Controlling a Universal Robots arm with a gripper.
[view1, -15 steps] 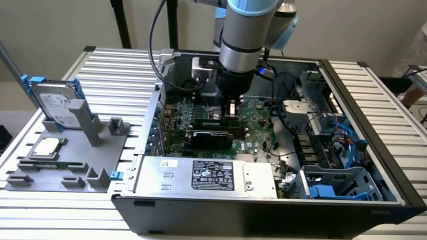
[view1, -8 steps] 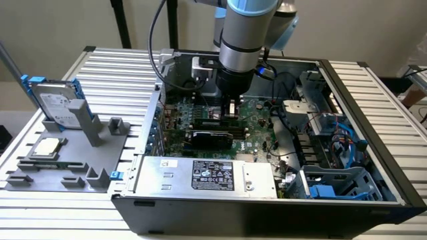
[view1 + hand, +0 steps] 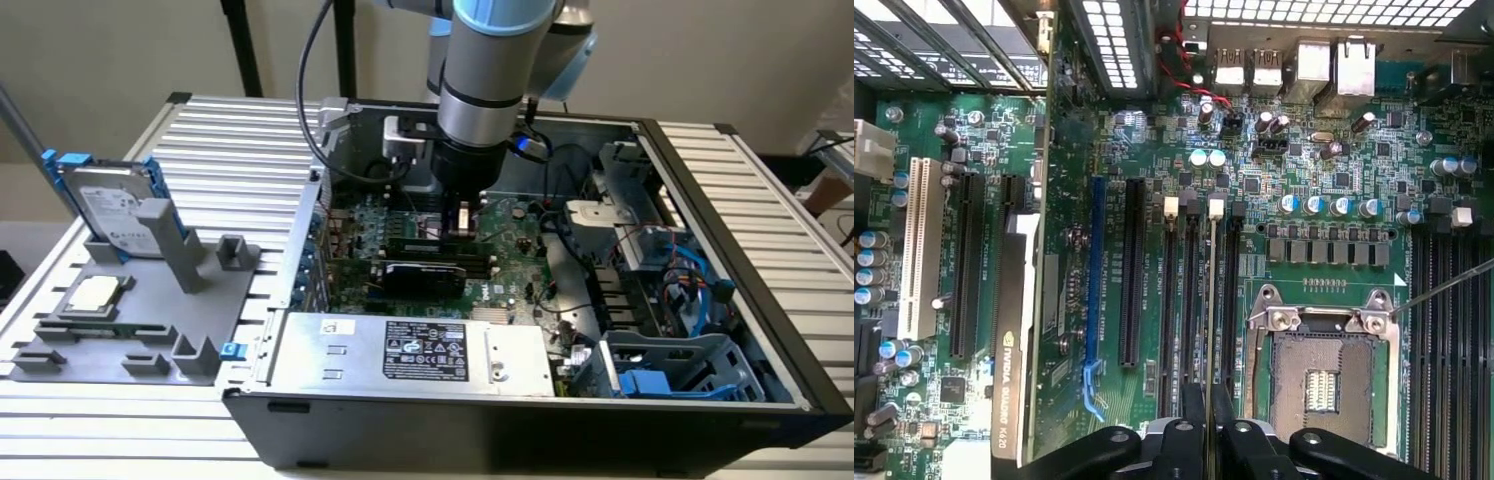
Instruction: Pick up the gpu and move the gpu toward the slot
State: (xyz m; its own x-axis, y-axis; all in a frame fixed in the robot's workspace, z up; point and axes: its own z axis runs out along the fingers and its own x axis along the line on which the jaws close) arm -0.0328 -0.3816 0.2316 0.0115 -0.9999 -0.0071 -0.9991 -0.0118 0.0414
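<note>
While its pincer is pinching a thin upright stick, the green-and-black gpu is sitting beside the long blue slot.

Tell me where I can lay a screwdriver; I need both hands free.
Bare table slats lie behind the grey fixture, beside the case, and again past the case at the exterior view's right. Inside the case it is crowded: the arm hangs over the motherboard by the gpu.
</note>
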